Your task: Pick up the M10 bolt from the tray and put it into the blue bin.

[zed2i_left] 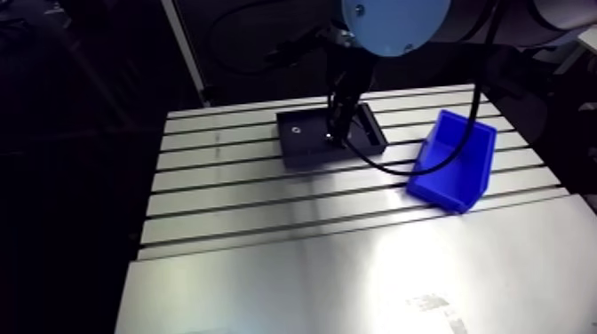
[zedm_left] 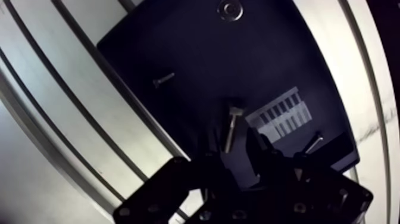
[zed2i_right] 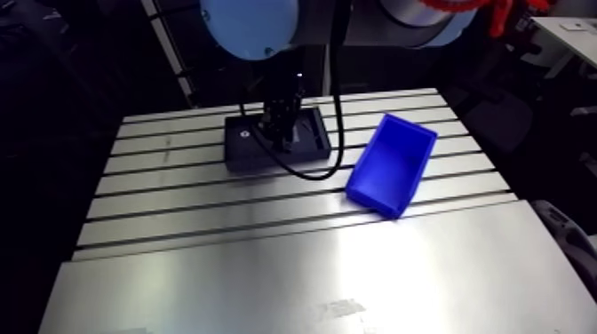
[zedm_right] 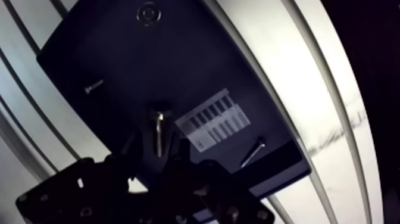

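The black tray (zed2i_left: 306,151) lies on the slotted table, and my gripper (zed2i_left: 336,133) is down over it. In the wrist view a long bolt (zedm_left: 232,126) with a flat head lies on the tray floor. Its shank runs in between my fingertips. My gripper (zedm_left: 235,159) straddles the bolt's near end, its two dark fingers (zedm_left: 257,164) standing apart on either side, so it is open. The blue bin (zed2i_left: 453,160) sits to the right of the tray, tilted with its open mouth toward the smooth plate in front.
On the tray there are also a small screw (zedm_left: 162,78), a slim screw (zedm_left: 314,143) near one corner, a round washer-like part (zedm_left: 230,9) and a white printed label (zedm_left: 280,116). The table (zed2i_left: 293,266) has long slots behind and a smooth plate in front.
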Controlling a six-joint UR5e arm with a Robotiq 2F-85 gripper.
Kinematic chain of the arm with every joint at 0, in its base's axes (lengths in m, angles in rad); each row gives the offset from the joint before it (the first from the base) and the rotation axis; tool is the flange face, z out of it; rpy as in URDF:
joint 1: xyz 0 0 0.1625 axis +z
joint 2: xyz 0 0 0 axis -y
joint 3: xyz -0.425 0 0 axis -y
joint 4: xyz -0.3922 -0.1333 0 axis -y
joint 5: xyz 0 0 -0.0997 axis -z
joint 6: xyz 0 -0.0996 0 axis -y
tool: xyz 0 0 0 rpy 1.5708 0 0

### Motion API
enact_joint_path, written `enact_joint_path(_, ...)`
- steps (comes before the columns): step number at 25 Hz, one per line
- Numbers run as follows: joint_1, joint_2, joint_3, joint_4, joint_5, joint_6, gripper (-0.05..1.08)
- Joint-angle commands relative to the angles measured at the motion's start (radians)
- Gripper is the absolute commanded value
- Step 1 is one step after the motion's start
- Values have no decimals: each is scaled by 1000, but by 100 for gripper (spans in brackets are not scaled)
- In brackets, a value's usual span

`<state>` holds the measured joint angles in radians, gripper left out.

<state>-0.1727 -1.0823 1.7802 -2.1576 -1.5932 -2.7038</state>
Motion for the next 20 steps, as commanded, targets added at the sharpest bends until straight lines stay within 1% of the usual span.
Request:
enact_joint_path(1, 1, 2, 0, 0, 0, 0, 62)
enact_joint_path(10, 1, 8, 2, -3, -1, -2, 64)
enact_joint_path(14, 1, 9, 2, -31, -3, -5, 66)
enact_joint_path(20, 1, 9, 11, -34, -4, -11, 67)
